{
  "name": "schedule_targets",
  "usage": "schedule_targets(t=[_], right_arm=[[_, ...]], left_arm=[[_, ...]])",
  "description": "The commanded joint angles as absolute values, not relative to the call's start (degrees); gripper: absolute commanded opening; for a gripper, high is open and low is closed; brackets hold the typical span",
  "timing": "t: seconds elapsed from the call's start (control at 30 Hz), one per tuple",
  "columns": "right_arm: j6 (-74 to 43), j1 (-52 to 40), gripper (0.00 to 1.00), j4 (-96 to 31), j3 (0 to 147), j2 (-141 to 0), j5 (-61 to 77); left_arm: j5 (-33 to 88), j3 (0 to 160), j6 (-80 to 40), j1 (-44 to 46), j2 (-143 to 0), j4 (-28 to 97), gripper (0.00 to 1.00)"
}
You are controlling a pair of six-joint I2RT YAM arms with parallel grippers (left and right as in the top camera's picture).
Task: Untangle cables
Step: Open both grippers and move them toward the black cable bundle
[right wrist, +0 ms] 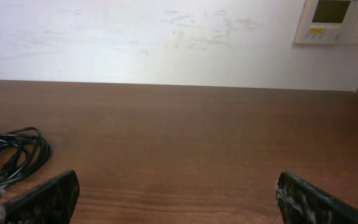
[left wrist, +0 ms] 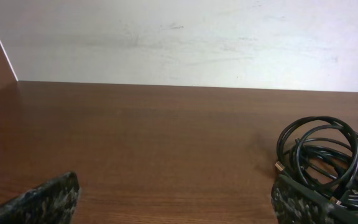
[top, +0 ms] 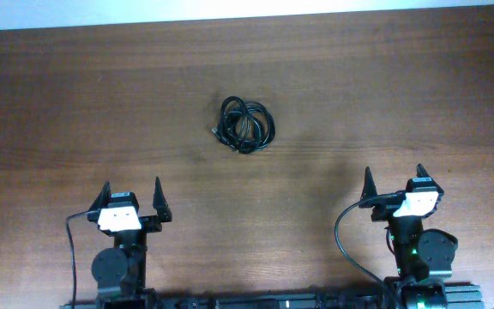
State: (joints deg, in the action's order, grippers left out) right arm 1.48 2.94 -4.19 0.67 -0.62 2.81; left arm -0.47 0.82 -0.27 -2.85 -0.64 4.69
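Note:
The cables [top: 246, 124] lie coiled together in one black bundle on the brown table, middle of the overhead view. The bundle shows at the right of the left wrist view [left wrist: 325, 155] and at the left edge of the right wrist view [right wrist: 10, 158]. My left gripper [top: 132, 199] is open and empty near the front edge, left of and nearer than the bundle. My right gripper [top: 393, 185] is open and empty near the front edge, to the right. Nothing lies between either pair of fingers [left wrist: 176, 199] [right wrist: 178, 196].
The wooden table [top: 401, 94] ends at a white wall [left wrist: 185, 37] at the back. A wall thermostat [right wrist: 330, 18] shows at the top right of the right wrist view. Thicker black arm wires [top: 343, 236] loop beside each arm base.

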Motion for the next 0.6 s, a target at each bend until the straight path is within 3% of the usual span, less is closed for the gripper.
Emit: schedule_targets(t=[0.0,0.07,0.13,0.2,0.23,0.3,0.37,0.43,0.57], right_arm=[[1.08,2.63,0.98,-4.43,0.32,-0.19,2.5],[0.99,2.63,0.98,-3.46,0.32,-0.19,9.93],[1.02,2.63,0.98,2.37,0.32,-0.19,41.47],[1.06,2.63,0.99,12.56,0.32,-0.19,57.71],[0.97,2.66,0.99,16.64,0.32,-0.19,56.01],[-3.92,2.66,0.99,24.73,0.51,-0.19,46.83],[-3.75,2.66,0.99,25.36,6.26,-0.49,36.27],[-0.23,2.66,0.99,18.65,16.03,-3.84,34.87],[4.58,2.66,0.99,-4.91,41.63,-24.77,39.86]], left_arm=[[-0.45,0.51,-0.21,-2.61,-0.34,4.8,0.99],[2.42,0.54,-1.5,-2.61,-0.34,3.57,0.99],[23.18,0.54,-3.46,-2.61,-0.34,-6.33,0.99],[32.67,0.54,-3.44,-2.61,-0.34,-15.7,0.99],[33.69,0.54,-3.44,-2.61,-0.34,-22.68,0.99],[33.04,2.76,-3.07,-2.79,-0.36,-24.56,0.99],[32.03,11.18,1.61,-3.49,-3.07,-16.32,0.99],[31.51,24.38,7.66,-3.7,-10.76,-1.43,0.99],[31.73,59.46,10.87,-3.64,-44.91,29.82,0.99]])
